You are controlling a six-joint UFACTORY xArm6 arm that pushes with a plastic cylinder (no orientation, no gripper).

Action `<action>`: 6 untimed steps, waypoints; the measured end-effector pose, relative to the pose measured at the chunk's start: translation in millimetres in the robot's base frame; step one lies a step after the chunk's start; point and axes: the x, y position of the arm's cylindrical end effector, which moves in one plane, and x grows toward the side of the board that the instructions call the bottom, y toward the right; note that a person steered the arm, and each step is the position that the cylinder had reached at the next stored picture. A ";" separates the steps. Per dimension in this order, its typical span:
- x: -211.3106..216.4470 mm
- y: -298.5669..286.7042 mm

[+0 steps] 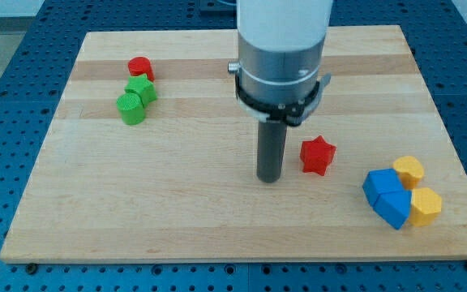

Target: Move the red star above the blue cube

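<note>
So my tip [270, 178] sits on the wooden surface [177, 211] just left of the red star block [317, 155], small gap between them. No gripper on this rod. The blue cube block and blue triangle block are down toward the view's right, touching 2 yellow blocks [417, 190].

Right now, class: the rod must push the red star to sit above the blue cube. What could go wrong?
1. My tip sits at the view's left of the red star block; an off-centre push may spin it aside.
2. Overshooting could knock the blue cube block or the yellow block beside it.
</note>
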 end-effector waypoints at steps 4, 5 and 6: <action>-5.8 100.0; -5.8 111.4; -5.8 112.9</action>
